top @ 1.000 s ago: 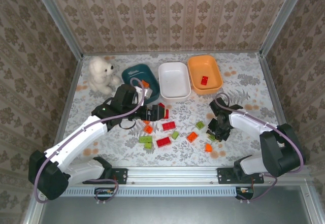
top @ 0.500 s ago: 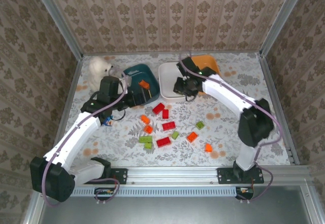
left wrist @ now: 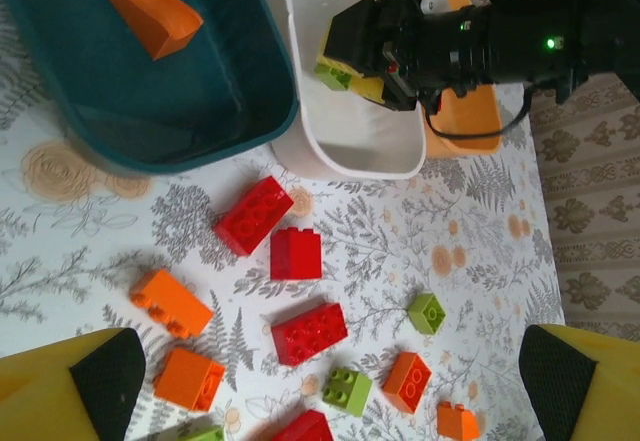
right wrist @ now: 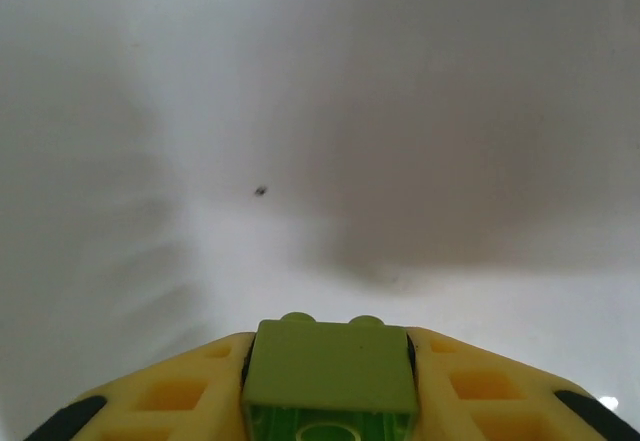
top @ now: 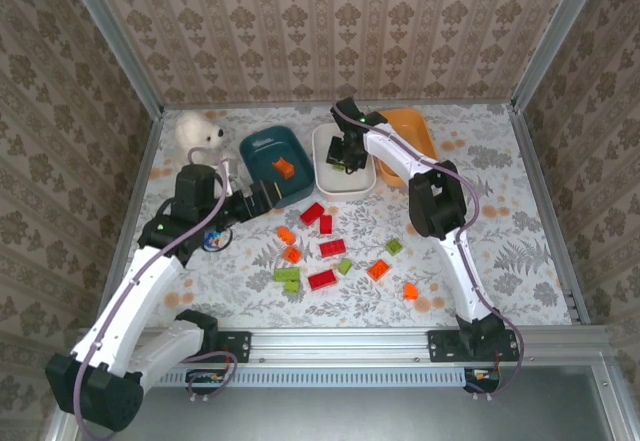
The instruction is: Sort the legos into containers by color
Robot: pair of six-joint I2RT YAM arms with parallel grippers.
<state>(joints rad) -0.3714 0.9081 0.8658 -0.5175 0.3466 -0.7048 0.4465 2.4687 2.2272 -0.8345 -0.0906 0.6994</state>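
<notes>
The right pincer pinches a green brick low over the white dish. The left pincer, spread wide, hangs just beside the teal dish, which holds an orange brick. More bricks lie scattered on the table. The orange dish stands next to the white.

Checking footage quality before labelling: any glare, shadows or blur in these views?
Right wrist: the white dish carries a broad soft shadow and a small glint at top left; the green brick in the right gripper looks sharp. Left wrist: bricks crisp, near fingertips blurred. Top: even light.
</notes>
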